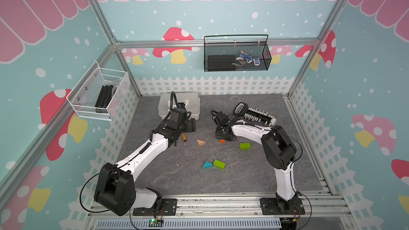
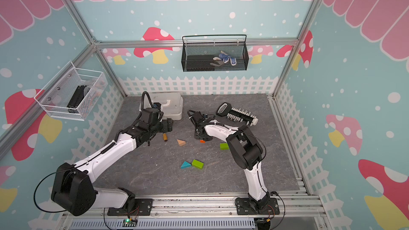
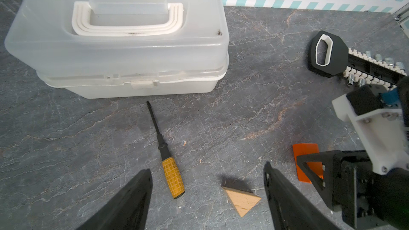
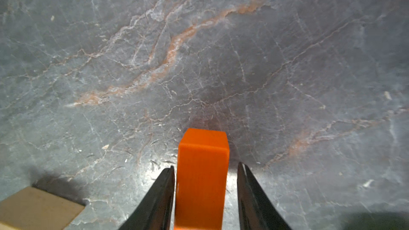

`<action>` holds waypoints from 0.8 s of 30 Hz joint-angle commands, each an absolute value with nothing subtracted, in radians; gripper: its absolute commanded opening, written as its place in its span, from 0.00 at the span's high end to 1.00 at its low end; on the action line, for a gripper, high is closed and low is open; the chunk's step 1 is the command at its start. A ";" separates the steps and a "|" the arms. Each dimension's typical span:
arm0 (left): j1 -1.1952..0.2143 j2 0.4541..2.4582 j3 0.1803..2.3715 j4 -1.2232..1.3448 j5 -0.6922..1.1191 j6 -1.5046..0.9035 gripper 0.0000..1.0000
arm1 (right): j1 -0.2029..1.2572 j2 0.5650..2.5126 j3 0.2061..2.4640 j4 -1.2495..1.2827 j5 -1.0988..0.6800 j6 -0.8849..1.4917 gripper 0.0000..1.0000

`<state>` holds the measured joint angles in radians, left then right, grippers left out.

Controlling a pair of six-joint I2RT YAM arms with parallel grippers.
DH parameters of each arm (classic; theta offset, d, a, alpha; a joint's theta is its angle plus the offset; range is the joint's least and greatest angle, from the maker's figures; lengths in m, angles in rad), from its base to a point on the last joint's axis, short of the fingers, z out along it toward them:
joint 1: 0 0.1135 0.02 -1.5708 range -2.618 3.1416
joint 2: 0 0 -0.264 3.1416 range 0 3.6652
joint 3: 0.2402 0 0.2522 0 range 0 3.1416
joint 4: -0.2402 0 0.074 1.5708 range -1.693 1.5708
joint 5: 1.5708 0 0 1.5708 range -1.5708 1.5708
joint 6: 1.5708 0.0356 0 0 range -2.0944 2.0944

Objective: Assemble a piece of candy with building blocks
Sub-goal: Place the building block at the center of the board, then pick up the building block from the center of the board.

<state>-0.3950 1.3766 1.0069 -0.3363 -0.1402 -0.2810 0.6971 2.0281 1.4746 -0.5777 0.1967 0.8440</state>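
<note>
nearest, a teal wooden triangular prism (image 1: pixel 207 165) sits just beside a lime-green wooden cuboid (image 1: pixel 219 164); a second lime-green cuboid (image 1: pixel 244 146) lies farther right. beyond, the right gripper (image 4: pixel 207 165) straddles the orange wooden cuboid (image 4: pixel 202 151), fingers (image 4: pixel 163 191) narrowly clear of it. a tan wooden triangular prism (image 1: pixel 200 142) lies to its left. the left gripper (image 3: pixel 207 168) gapes wide, empty.

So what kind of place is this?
Probably a robot practice booth, decorated like a playroom: two robot arms bolted to a metal rail, mushroom wallpaper, and wooden blocks on the table.
</note>
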 commanded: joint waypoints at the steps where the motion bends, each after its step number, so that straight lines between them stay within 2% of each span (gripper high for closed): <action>1: -0.394 1.367 1.024 -0.354 -0.175 -0.282 0.17 | 0.738 1.878 1.484 -0.626 0.308 0.759 0.53; 5: -0.386 1.332 1.022 -0.356 -0.194 -0.281 0.17 | 0.770 1.704 1.366 -0.621 0.327 0.633 0.51; 11: -0.339 1.245 0.986 -0.307 -0.161 -0.333 0.16 | 0.780 1.511 1.090 -0.500 -0.062 0.420 0.50; 17: -0.238 1.169 0.902 -0.203 -0.042 -0.458 0.15 | 0.840 1.494 1.002 -0.548 -0.133 0.359 0.50; 24: -0.216 1.164 0.890 -0.200 -0.008 -0.473 0.15 | 0.915 1.588 1.060 -0.580 -0.162 0.311 0.50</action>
